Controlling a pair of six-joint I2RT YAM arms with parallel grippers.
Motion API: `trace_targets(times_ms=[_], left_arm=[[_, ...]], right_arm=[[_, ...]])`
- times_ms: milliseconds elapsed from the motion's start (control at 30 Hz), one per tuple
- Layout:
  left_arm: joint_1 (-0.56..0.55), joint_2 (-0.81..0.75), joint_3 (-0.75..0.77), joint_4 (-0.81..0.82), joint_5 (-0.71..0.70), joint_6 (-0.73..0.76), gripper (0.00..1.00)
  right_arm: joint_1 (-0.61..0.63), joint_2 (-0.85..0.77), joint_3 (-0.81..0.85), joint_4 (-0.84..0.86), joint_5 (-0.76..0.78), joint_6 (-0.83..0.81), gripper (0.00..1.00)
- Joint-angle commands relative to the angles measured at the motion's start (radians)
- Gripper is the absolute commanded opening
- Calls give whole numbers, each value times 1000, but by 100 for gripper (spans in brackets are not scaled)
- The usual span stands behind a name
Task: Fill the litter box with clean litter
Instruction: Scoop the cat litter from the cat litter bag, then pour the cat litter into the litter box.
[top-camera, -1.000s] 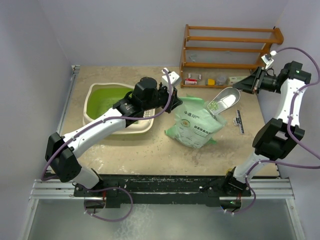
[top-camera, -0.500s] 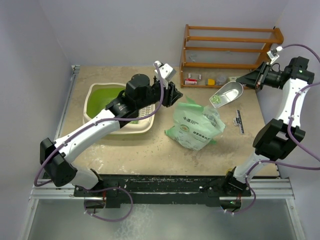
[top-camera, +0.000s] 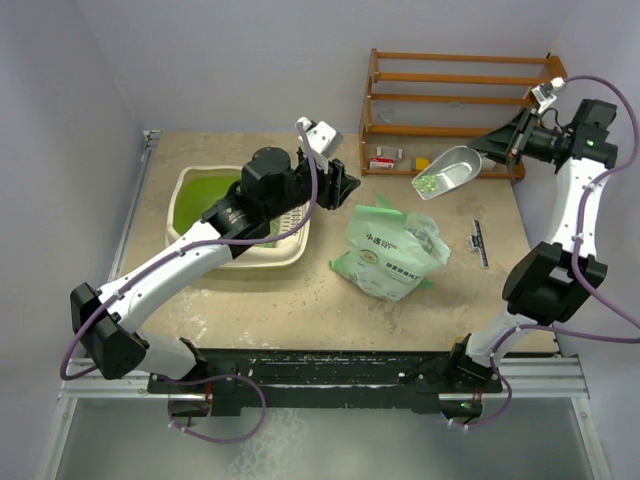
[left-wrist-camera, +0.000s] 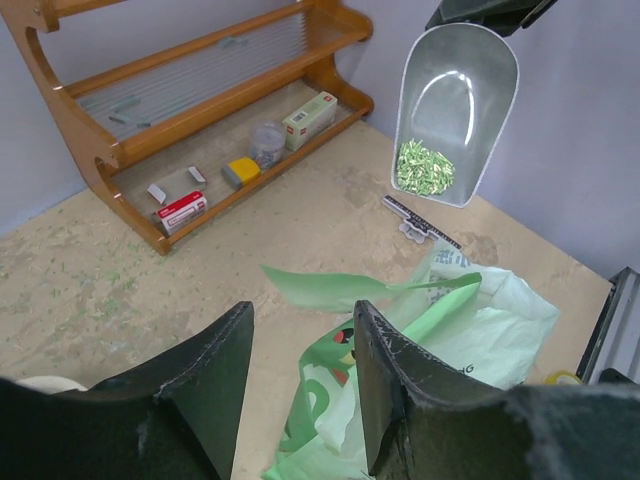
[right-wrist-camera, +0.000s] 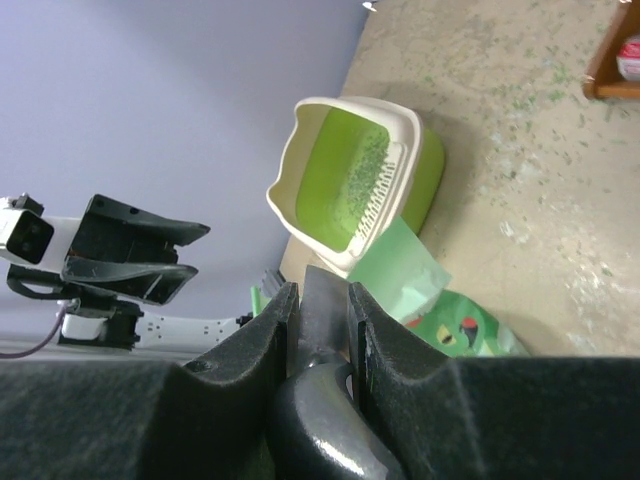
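While the right gripper (right-wrist-camera: 320, 300) stays out of the bag (top-camera: 392, 250), it is clamped on the handle of a scoop (top-camera: 450, 172) — a small heap of litter (left-wrist-camera: 425, 167) in its bowl, high beyond the bag. The left gripper (left-wrist-camera: 300, 335) hovers over the bag, jaws apart, empty. The litter box (top-camera: 200, 205) sits left of the bag, under the left arm.

We see two slim arms: the left arm (top-camera: 182, 257) and the right arm (top-camera: 583, 205) have white shells between chunky black joints. Purple cables (top-camera: 585, 77) trail along both (thin and glossy). Matte black fingers (left-wrist-camera: 210, 380) form the left gripper (left-wrist-camera: 302, 312) and the right gripper (right-wrist-camera: 322, 290).
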Motion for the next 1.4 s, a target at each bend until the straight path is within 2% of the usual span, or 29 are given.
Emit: trace_targets(times_ms=[0, 667, 900, 1233, 1367], left_arm=[[1, -69, 18, 31, -51, 21, 43], [0, -197, -27, -13, -183, 13, 45], [0, -202, -30, -27, -206, 7, 45], [-1, -200, -30, -36, -234, 14, 45], [-1, -210, -51, -33, -250, 11, 45]], right_arm=[[84, -14, 37, 262, -15, 245, 0], [363, 209, 237, 474, 33, 465, 0], [460, 296, 330, 470, 59, 453, 0], [631, 427, 485, 309, 151, 291, 0], [680, 484, 524, 341, 160, 306, 0]])
